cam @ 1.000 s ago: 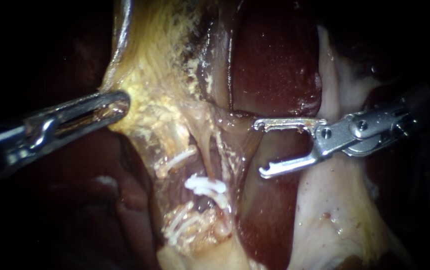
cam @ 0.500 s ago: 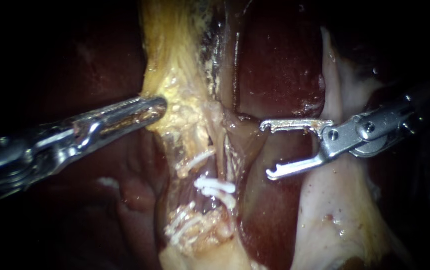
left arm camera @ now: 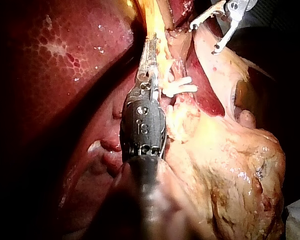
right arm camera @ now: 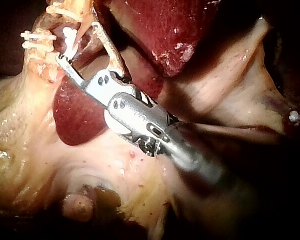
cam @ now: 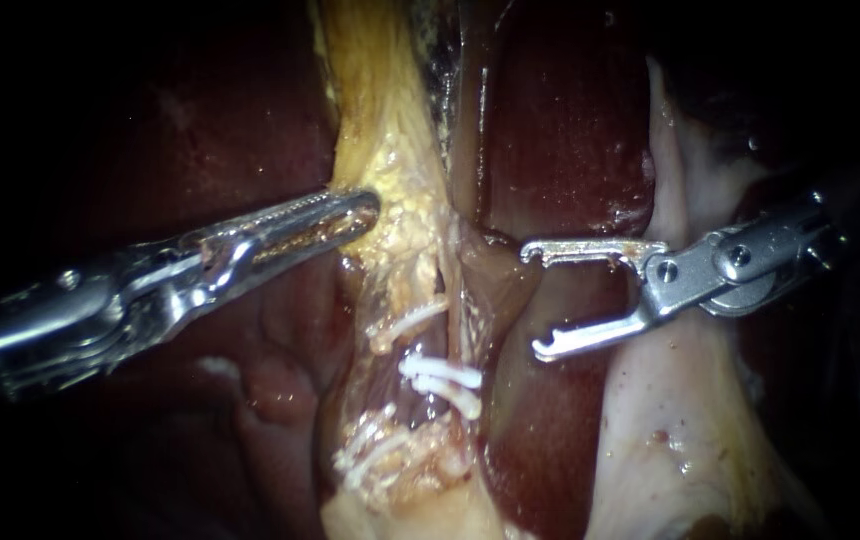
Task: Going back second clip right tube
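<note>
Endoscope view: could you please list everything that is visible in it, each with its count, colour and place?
liver: one, dark red, behind and around everything
yellow tissue: one band, yellow, from the top down to the middle
clips: several, white, across the tissue in the middle and lower down; exact count unclear
pale tissue: one flap, whitish pink, on the right
left instrument: one, silver, from the left; jaws shut on the yellow tissue
right instrument: one, silver, from the right; jaws open and empty, beside the clipped tissue
</note>
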`<action>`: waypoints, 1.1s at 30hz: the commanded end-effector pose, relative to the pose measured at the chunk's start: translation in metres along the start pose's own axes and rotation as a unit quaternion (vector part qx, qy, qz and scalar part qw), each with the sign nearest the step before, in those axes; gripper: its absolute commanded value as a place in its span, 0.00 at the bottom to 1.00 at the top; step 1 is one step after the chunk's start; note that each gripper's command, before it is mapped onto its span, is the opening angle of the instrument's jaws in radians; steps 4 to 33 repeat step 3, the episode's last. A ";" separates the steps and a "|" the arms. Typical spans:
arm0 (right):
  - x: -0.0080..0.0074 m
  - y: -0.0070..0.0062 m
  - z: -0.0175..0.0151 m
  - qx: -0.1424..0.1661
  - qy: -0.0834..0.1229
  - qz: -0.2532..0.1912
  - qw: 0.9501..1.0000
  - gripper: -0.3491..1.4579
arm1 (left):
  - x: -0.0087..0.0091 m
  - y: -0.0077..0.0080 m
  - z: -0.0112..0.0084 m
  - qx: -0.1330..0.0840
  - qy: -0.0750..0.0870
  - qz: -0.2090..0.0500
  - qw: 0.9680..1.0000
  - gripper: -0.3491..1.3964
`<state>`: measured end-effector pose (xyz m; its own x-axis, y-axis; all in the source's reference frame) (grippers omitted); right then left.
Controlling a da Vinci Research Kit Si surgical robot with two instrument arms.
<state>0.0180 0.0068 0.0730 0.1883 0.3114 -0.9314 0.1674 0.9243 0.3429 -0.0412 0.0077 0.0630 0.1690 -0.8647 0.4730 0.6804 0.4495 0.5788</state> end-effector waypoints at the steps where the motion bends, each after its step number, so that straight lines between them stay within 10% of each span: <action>1: 0.0000 0.0000 0.0000 0.000 0.000 0.000 1.000 0.52 | 0.0000 0.0000 0.0000 -0.001 0.000 0.000 1.000 0.00; 33: 0.0001 0.0000 0.0000 0.000 0.000 0.000 1.000 0.52 | 0.0000 -0.0001 0.0001 -0.001 0.000 0.000 1.000 0.00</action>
